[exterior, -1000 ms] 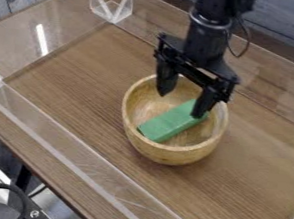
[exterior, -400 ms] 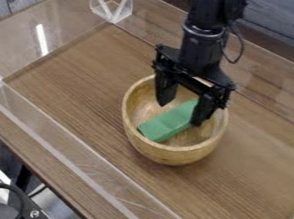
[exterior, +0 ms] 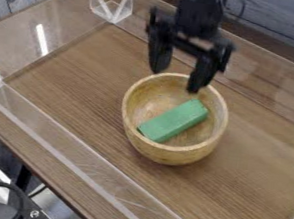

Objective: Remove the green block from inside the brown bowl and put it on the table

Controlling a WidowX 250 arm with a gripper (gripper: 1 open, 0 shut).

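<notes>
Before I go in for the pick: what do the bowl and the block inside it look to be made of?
The brown bowl looks like wood with a smooth finish, going by its light tan colour and faint grain. The green block is one flat, even green with no grain showing; that suggests plastic or painted wood, and the picture doesn't settle which.

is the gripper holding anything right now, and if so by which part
Nothing is held: the fingers are spread apart above the brown bowl, and the green block lies inside it.
</notes>
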